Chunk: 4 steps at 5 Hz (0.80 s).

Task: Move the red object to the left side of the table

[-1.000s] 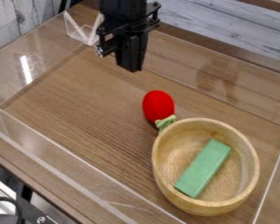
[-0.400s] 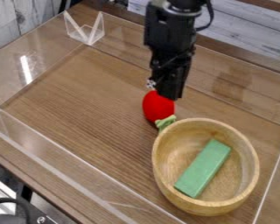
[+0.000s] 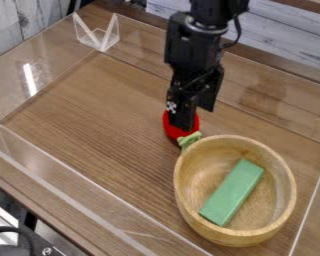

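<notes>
The red object (image 3: 179, 126), a small red toy fruit with a pale green stem end, lies on the wood-grain table (image 3: 89, 115) just off the bowl's far left rim. My black gripper (image 3: 190, 108) stands straight above it, open, with its fingertips reaching down to the fruit's top on either side. The gripper hides the upper part of the fruit. I cannot tell whether the fingers touch it.
A round light wooden bowl (image 3: 190, 170) at the front right holds a flat green block (image 3: 232, 192). Clear acrylic walls (image 3: 43, 62) edge the tabletop. A small clear stand (image 3: 96, 32) sits at the back left corner.
The gripper moved from the back left to over the red fruit, came down onto it, and its fingers spread from shut to open. The fruit has stayed in place.
</notes>
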Each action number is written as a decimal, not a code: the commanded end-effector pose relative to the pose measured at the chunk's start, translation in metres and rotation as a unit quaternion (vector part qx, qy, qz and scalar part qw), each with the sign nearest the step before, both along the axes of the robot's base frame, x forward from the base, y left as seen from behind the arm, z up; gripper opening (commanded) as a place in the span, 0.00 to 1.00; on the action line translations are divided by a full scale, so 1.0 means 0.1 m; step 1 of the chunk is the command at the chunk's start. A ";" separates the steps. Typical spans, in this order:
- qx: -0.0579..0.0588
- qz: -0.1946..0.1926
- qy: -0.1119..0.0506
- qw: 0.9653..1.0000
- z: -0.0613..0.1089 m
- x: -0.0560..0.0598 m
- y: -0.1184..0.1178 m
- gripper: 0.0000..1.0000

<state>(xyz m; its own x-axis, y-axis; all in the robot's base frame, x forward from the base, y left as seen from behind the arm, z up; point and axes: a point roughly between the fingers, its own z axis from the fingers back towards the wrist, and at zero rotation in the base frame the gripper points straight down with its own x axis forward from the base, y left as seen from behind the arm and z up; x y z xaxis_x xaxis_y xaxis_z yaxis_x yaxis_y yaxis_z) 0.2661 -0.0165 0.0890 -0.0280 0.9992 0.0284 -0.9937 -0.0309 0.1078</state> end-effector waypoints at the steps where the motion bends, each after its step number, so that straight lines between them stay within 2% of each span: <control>1: 0.005 -0.022 -0.011 1.000 -0.07 0.12 0.12 1.00; 2: -0.004 -0.050 -0.015 0.999 -0.05 0.21 0.21 0.00; 3: -0.013 -0.037 -0.021 0.999 -0.01 0.22 0.26 0.00; 4: -0.028 -0.023 -0.034 0.999 0.12 0.24 0.32 0.00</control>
<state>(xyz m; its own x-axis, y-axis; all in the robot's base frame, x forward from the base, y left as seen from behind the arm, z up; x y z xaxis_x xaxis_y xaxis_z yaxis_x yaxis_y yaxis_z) 0.2824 0.0143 0.0794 0.0103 0.9994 -0.0336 -0.9929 0.0142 0.1185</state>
